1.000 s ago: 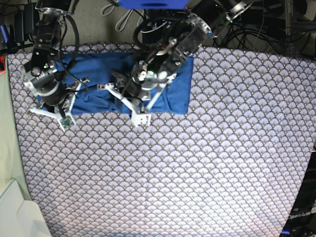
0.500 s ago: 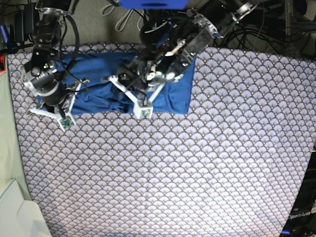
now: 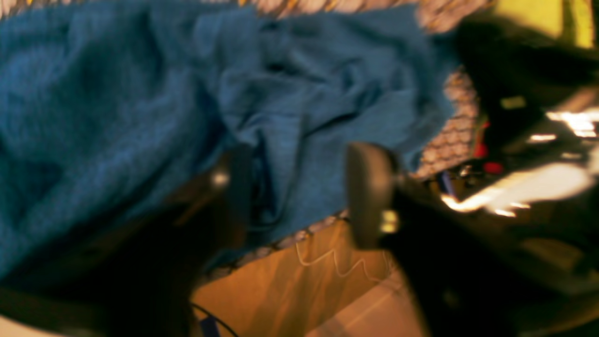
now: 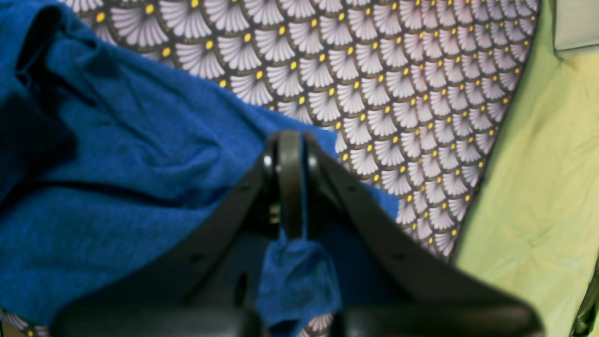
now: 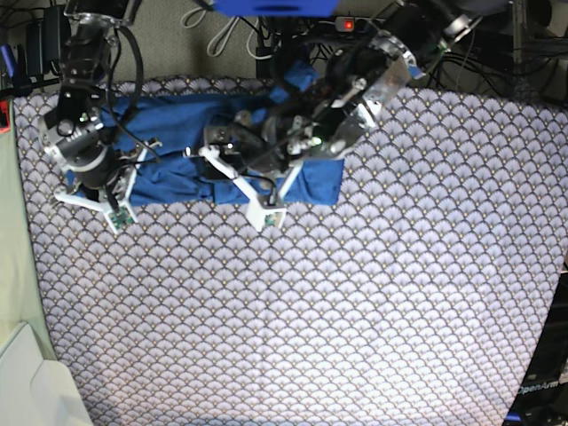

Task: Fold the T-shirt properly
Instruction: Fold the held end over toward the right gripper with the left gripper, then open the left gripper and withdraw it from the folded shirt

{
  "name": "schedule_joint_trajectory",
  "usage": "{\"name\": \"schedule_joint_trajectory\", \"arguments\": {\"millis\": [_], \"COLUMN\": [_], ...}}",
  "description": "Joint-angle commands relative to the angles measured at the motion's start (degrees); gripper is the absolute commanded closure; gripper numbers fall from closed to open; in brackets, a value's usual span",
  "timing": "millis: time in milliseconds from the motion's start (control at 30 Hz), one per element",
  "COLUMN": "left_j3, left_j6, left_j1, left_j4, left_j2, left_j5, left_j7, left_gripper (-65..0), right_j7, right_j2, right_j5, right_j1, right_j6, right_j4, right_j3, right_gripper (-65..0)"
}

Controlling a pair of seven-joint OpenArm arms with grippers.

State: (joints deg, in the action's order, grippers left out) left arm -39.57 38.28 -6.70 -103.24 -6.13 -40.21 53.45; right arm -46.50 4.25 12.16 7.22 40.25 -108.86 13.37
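- No text, label, brand, number or sign can be read with certainty in any of the three views.
- In the base view, faint pale lettering sits on dark equipment (image 5: 540, 390) at the bottom right corner, too small and dim to make out.
- The patterned cloth (image 5: 373, 302) on the counter carries only a repeating fan motif, no writing.
- The left wrist view is too blurred for any marking to show.

The left gripper (image 3: 299, 192) is parting its jaws wide over the T-shirt (image 5: 315, 182) and no longer pinching cloth, while its arm is swinging outward toward the shirt's far edge and tilting over.
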Motion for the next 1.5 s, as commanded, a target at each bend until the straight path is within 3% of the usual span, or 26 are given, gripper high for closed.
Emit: {"name": "schedule_joint_trajectory", "arguments": {"millis": [0, 67, 133, 300, 400, 700, 967, 1200, 1367, 1467], "left_j3": [0.0, -0.3, -0.3, 3.1, 9.9, 31.9, 37.7, 44.2, 51.0, 54.2], "left_j6": [1.7, 1.7, 1.7, 1.7, 1.7, 1.7, 1.7, 1.7, 1.7, 1.7], "left_j1": [-0.6, -0.5, -0.4, 3.3, 7.1, 15.1, 15.9, 16.8, 18.2, 18.3], "left_j4": [-1.9, -3.4, -4.6, -7.2, -7.6, -7.5, -7.0, -7.0, -6.3, -4.0], "left_j2": [-0.9, -2.6, -5.1, -12.0, -14.0, -14.4, -16.3, -19.9, -20.5, -20.5], "left_j5": [-2.2, -2.2, -2.2, -2.2, -2.2, -2.2, -2.2, -2.2, -2.2, -2.2], "left_j7": [0.6, 0.6, 0.6, -0.1, -0.1, 0.5, 0.6, 0.6, 0.7, 0.7], "left_gripper": [-41.6, -51.1, -56.5, -56.8, -56.8, -56.8, -56.8, -56.8, -57.0, -57.0], "right_j7": [0.9, 0.7, -0.7, -3.7, -3.7, -3.0, -0.5, 2.1, 2.1, 1.8], "right_j2": [0.5, 0.5, 0.6, 0.7, 0.7, 0.7, 3.4, 3.4, 3.3, 3.0], "right_j5": [-0.1, -0.1, -0.1, -0.1, -0.1, -0.2, -0.3, -0.3, -0.4, -0.4], "right_j1": [-0.5, -0.4, -0.3, -0.9, -0.9, -2.9, -7.1, -7.9, -7.4, -7.3], "right_j6": [-0.2, -0.2, -0.2, -0.2, -0.2, -0.2, -0.2, -0.2, -0.2, -0.2], "right_j4": [-1.0, -1.0, -1.0, -1.0, -1.0, 9.3, 21.4, 26.4, 27.1, 27.1], "right_j3": [0.1, 0.2, 0.2, 4.6, 7.0, 13.5, 16.6, 17.5, 17.6, 17.5], "right_gripper": [-2.5, -6.9, -14.1, -34.4, -39.6, -40.2, -40.2, -40.2, -39.7, -35.9]}}
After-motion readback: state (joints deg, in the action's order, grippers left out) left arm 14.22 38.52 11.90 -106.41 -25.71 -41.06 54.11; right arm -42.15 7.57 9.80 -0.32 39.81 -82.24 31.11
